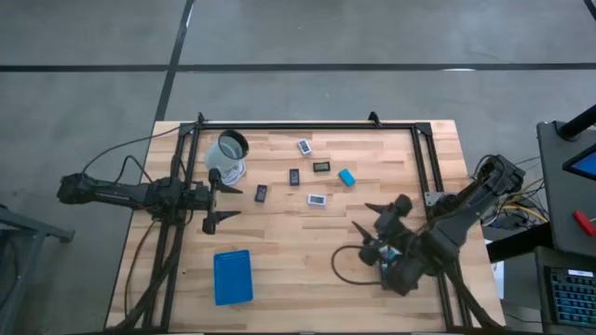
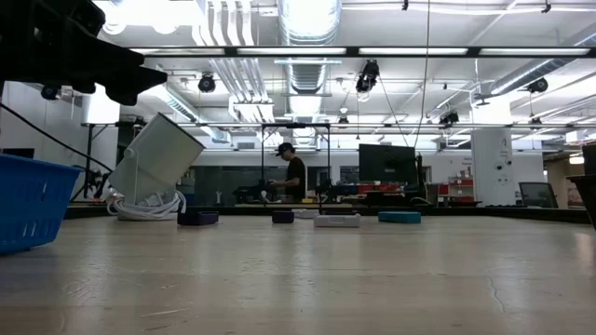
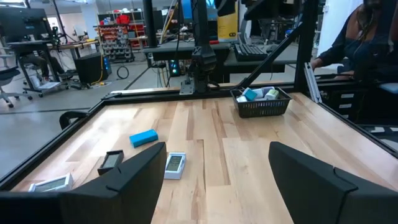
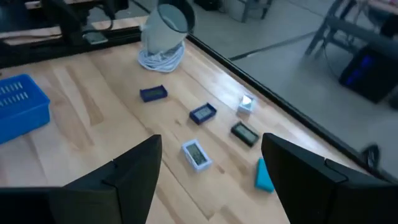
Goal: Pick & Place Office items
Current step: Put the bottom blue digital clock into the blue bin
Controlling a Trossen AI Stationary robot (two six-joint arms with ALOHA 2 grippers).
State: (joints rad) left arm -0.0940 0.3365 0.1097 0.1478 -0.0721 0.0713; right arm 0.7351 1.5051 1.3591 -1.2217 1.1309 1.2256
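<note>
Six small office items lie flat on the wooden table: a white labelled rectangle (image 1: pixel 304 146), a dark one (image 1: pixel 321 167), a teal block (image 1: pixel 346 177), two dark blue pieces (image 1: pixel 294 177) (image 1: pixel 261 193) and a white piece (image 1: pixel 318 199). My left gripper (image 1: pixel 218 199) hovers open at the table's left side, just left of the items; its wrist view shows the teal block (image 3: pixel 143 137) and a white piece (image 3: pixel 175 165) ahead. My right gripper (image 1: pixel 372 228) is open at the right, near side, over a black basket, facing the items (image 4: pixel 196 154).
A clear round cup (image 1: pixel 228 154) lies tipped on a white coiled cord at the far left. A blue tray (image 1: pixel 232 276) sits near the table's near edge. The black basket (image 3: pixel 261 102) holds several small pieces. A black frame (image 1: pixel 307 126) rims the table. A person (image 2: pixel 292 175) stands far behind.
</note>
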